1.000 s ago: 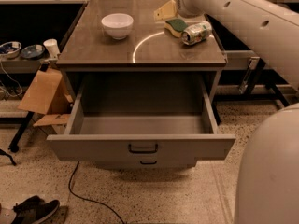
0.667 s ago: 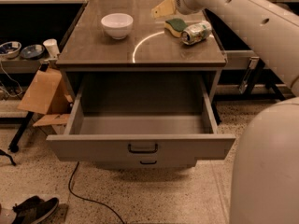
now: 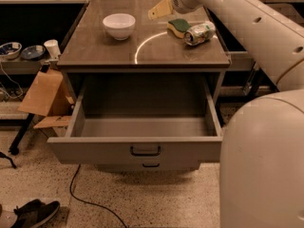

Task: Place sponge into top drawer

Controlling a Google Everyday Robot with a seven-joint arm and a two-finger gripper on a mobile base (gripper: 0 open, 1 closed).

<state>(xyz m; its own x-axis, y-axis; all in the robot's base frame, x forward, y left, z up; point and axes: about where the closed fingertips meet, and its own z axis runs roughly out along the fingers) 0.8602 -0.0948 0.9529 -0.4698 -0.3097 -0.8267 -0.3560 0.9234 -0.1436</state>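
The sponge (image 3: 179, 26), yellow with a dark green face up, lies flat on the cabinet top at the back right. It touches the crushed can (image 3: 199, 33) on its right. My gripper (image 3: 160, 10) hangs over the cabinet top just left of and behind the sponge, apart from it, with nothing seen in it. The arm reaches in from the upper right. The top drawer (image 3: 142, 148) is pulled wide open below the cabinet top, with its dark bar handle on the front and nothing inside.
A white bowl (image 3: 118, 25) stands on the cabinet top at the back left. The lower drawer front (image 3: 151, 165) is shut. A cardboard box (image 3: 45, 94) leans at the left; a cable and shoe lie on the floor. My own body fills the lower right.
My gripper has moved a little to the left, away from the sponge. The sponge, the can and the drawer have not moved.
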